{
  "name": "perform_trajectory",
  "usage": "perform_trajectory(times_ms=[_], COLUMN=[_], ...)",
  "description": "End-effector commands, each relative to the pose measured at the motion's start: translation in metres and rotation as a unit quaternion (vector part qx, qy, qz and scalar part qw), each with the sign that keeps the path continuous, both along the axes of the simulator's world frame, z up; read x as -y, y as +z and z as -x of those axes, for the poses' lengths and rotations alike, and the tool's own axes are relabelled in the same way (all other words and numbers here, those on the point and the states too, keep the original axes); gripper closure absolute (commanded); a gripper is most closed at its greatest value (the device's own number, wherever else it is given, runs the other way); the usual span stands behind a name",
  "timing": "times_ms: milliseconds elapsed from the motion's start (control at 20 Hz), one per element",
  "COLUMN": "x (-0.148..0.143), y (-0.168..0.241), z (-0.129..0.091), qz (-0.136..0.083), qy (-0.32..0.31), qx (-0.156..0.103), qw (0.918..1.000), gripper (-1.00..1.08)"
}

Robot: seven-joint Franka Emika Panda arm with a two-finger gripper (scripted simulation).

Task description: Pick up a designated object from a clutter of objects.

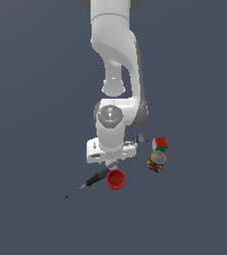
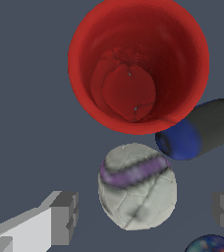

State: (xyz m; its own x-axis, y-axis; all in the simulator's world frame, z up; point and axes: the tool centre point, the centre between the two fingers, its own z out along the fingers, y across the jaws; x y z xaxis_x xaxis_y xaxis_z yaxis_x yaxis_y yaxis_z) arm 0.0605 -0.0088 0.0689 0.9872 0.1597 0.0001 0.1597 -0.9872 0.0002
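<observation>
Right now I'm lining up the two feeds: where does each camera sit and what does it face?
Exterior view: off the arm, looking down on the arm and clutter.
Wrist view: on the wrist, facing down at the ball between the open gripper fingers.
Shared: the red cup and screwdriver.

Clutter under the arm

Ball (image 2: 137, 186) lies between the fingers (image 2: 64, 218), beside cup (image 2: 138, 64) and screwdriver (image 2: 202, 129); cube (image 1: 160, 144) sits behind can (image 1: 157, 162).
</observation>
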Motion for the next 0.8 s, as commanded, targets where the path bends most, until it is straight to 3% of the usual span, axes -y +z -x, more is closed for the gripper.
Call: perform_trajectory(times_ms=[0,400,450,750], x=[0.000,0.000,0.000,0.000], y=[-0.013,-0.032,-0.032,-0.032], z=[0.001,0.000,0.000,0.000], qz=[0.000,0.000,0.000,0.000], qy=[0.000,0.000,0.000,0.000], qx=[0.000,0.000,0.000,0.000], qw=[1.0000,1.0000,1.0000,1.0000], gripper=[-0.92,-0.92,1.08,1.08])
